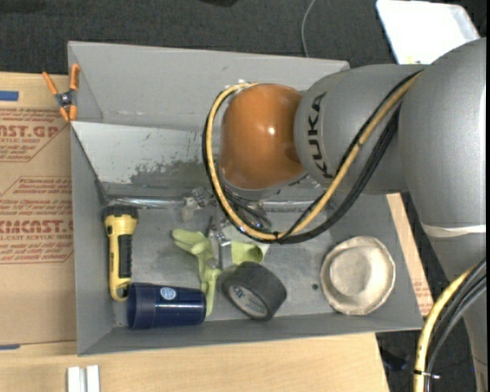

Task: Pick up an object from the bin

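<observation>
Low in the middle of the frame, your gripper (221, 247) hangs over the limp green thing (193, 244), beside the tape roll (253, 291); open or closed, can't tell. Looks soft and light, so pinch a bunched fold.

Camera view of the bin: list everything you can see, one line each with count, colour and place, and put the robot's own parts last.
torch: one, yellow and black, along the left wall
cup: one, dark blue, on its side in the lower left corner
floppy thing: one, pale green, mid-floor under the wrist
tape roll: one, black, lower middle, beside the floppy thing
dish: one, off-white, round, right side
bin: one, grey metal
arm: one, grey, reaching in from the right
cover: one, orange, on the wrist over the bin's middle
</observation>
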